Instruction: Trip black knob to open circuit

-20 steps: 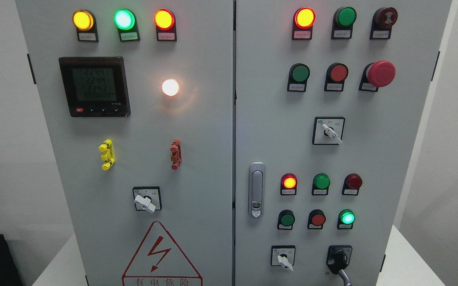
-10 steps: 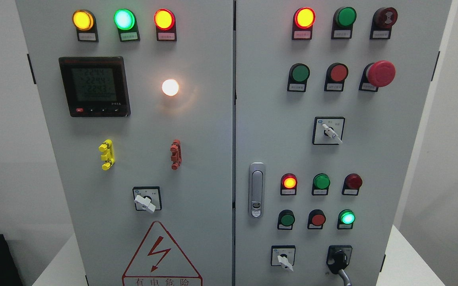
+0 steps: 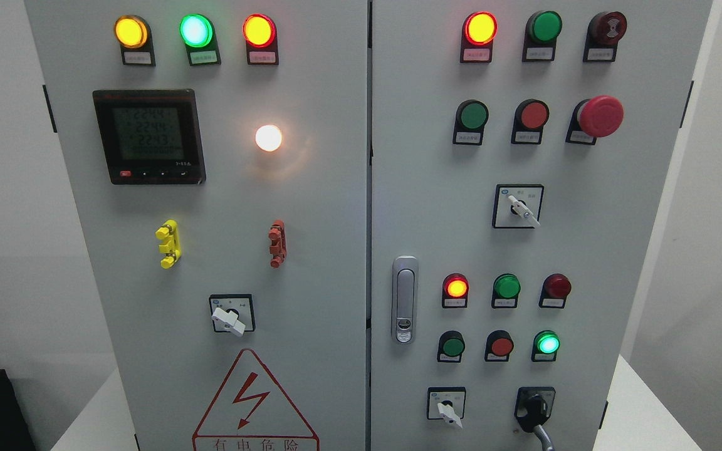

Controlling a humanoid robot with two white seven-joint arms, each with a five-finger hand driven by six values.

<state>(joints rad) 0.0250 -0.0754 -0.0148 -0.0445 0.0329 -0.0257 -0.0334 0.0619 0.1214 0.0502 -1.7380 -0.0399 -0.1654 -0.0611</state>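
Black knob (image 3: 533, 408) at lower right of right door (image 3: 586, 250), handle pointing down-left, unchanged from earlier frames. Grey cable (image 3: 544, 437) just below it, same place. White selector (image 3: 449, 410) to its left, unmoved. Door latch (image 3: 404, 299) higher up. Lamps lit as before. No robot hand in view; finger state cannot be told.
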